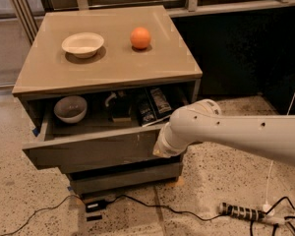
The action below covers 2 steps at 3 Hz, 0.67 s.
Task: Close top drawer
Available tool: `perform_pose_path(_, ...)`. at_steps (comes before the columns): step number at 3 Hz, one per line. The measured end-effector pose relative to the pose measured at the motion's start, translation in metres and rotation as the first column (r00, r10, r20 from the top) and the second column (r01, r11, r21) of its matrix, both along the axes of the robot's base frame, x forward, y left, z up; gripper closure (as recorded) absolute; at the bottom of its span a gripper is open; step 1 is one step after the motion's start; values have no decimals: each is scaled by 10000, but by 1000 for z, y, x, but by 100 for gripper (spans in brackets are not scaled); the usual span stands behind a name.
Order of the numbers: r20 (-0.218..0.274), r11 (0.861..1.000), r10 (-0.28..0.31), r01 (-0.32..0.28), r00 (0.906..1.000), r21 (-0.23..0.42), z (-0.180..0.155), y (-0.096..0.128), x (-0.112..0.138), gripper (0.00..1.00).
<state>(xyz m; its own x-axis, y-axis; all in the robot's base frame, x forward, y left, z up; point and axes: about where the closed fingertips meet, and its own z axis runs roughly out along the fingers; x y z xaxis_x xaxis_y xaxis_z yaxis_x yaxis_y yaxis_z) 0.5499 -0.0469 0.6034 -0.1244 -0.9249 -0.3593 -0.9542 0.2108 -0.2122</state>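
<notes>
The top drawer [88, 151] is a wide shallow grey drawer with a plain flat front and a small pale scratch. It stands partly open from the cabinet [108, 77]. Inside it I see a white bowl [70, 108] at the left, a green and yellow sponge in the middle and dark packets [155, 104] at the right. My white arm [226, 132] reaches in from the right. My gripper [160, 151] is at the right end of the drawer front, against it, with the wrist hiding the fingers.
A shallow white bowl [82, 44] and an orange [140, 37] sit on the cabinet top. One slimmer drawer front lies below the top drawer. A black cable [137, 208] and a power strip [243, 213] lie on the speckled floor.
</notes>
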Motion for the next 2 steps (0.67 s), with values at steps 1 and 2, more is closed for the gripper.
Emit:
perform_pose_path(1,49,10000,18,-18,10000,-23,-1,0,1,100)
perform_pose_path(2,297,9999,59,-55,9995,-139,-6,2,8,100)
